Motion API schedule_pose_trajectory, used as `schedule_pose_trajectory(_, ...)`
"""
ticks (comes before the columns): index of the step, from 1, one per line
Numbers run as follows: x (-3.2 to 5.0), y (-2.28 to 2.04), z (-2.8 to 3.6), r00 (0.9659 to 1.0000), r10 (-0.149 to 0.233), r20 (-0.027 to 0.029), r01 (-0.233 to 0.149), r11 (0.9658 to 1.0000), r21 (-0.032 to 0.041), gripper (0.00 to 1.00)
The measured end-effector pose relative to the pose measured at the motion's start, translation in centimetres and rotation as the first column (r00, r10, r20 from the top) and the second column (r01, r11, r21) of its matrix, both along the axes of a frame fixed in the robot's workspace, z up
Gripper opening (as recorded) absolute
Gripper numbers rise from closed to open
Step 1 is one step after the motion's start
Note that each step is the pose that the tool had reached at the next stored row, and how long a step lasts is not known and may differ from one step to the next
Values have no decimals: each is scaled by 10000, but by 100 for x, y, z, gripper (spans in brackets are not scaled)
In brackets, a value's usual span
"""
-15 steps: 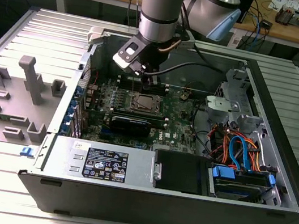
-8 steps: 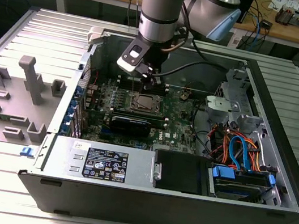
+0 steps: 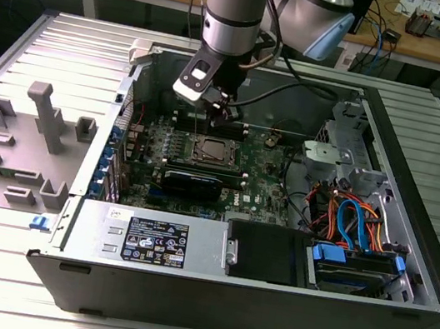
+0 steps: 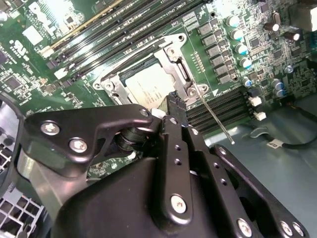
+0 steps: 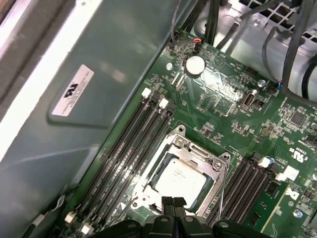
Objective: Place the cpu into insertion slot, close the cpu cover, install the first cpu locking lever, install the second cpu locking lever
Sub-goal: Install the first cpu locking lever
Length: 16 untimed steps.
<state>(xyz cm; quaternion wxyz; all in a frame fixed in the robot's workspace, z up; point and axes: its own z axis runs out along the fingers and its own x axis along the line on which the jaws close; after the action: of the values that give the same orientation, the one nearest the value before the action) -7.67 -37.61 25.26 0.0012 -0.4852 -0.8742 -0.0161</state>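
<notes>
Already your cpu [image 5: 179, 177] lies under the cpu cover [image 5: 198, 150] — gripper [image 3: 228, 117] at its twelve o'clock in the exterior view, jaws closed empty, likely for lever-pushing.

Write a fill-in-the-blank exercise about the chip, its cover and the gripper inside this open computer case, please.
1. The flat silver-grey square cpu sits on a ___ circuit board.
2. The thin silver metal-frame cpu cover is ___, not open.
3. Long black memory slots flank the cpu on ___ sides.
4. The black gripper hangs ___ the cpu.
Missing words: green; closed; both; above.
</notes>
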Motion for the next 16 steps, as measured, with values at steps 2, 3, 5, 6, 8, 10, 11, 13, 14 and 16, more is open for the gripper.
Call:
schedule_pose_trajectory(2,0,0,17,9999,119,1,-119,9999,5,11)
schedule_pose_trajectory(3,0,1,17,9995,302,2,-302,9995,6,11)
schedule_pose_trajectory(5,0,0,19,9974,725,0,-725,9974,2,11)
schedule_pose_trajectory(6,0,0,19,9954,958,0,-958,9954,2,11)
schedule_pose_trajectory(8,0,0,19,9905,1375,-1,-1375,9905,2,11)
schedule_pose_trajectory(10,0,0,19,9824,1869,0,-1869,9824,2,11)
schedule_pose_trajectory(11,0,0,19,9793,2024,-1,-2024,9793,2,11)
schedule_pose_trajectory(13,0,0,19,9714,2375,-1,-2375,9714,2,11)
schedule_pose_trajectory(14,0,0,19,9668,2555,0,-2555,9668,2,11)
schedule_pose_trajectory(16,0,0,19,9566,2913,0,-2913,9566,2,11)
